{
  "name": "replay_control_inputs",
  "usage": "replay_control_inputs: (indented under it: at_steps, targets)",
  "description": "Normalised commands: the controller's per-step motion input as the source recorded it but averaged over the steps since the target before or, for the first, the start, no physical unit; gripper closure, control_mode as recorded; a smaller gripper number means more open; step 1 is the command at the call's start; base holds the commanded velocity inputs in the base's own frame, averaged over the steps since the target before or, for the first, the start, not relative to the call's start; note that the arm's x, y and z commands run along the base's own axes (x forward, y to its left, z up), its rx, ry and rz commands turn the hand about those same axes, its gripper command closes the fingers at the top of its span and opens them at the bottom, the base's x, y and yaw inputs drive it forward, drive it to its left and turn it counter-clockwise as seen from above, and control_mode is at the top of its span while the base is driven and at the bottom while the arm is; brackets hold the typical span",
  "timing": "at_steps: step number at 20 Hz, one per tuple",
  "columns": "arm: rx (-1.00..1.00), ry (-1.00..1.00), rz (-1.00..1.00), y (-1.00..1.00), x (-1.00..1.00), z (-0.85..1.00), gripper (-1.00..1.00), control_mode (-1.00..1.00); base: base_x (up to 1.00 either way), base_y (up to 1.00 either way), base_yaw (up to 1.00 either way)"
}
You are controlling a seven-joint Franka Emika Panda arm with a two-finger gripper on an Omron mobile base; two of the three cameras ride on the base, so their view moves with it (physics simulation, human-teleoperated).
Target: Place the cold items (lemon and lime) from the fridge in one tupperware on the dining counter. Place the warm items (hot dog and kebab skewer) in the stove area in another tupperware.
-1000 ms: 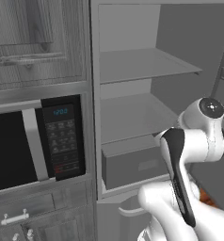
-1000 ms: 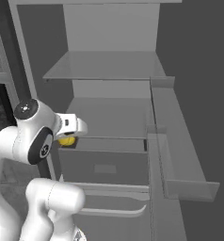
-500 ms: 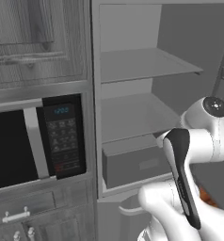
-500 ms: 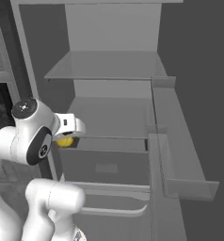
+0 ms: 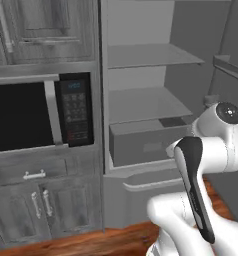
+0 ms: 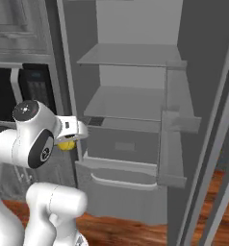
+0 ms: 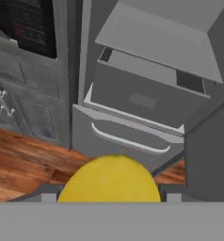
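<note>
Hand view is showing the lemon (image 7: 109, 180) sitting between the two fingertips (image 7: 49, 196) of the claw (image 7: 108, 197), which is grasping it from both sides. Below and beyond the claw, the wooden floor (image 7: 20, 160) is stretching out. Ahead of the claw the open fridge (image 7: 147, 94) is facing it, its drawer (image 7: 142, 101) lying straight ahead. Off to the claw's left, the microwave (image 7: 31, 26) is standing above cabinet doors (image 7: 20, 113).
</note>
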Motion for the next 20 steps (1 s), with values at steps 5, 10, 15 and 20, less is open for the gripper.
replay_control_inputs:
  at_steps: [5,10,15,20]
  targets:
    - [0.00,0.00,0.00,0.00,0.00,0.00,1.00,1.00,-1.00,0.00,0.21]
    - [0.00,0.00,0.00,0.00,0.00,0.00,1.00,1.00,-1.00,0.00,0.19]
    - [0.00,0.00,0.00,0.00,0.00,0.00,1.00,1.00,-1.00,0.00,0.18]
    - [0.00,0.00,0.00,0.00,0.00,0.00,1.00,1.00,-1.00,0.00,0.15]
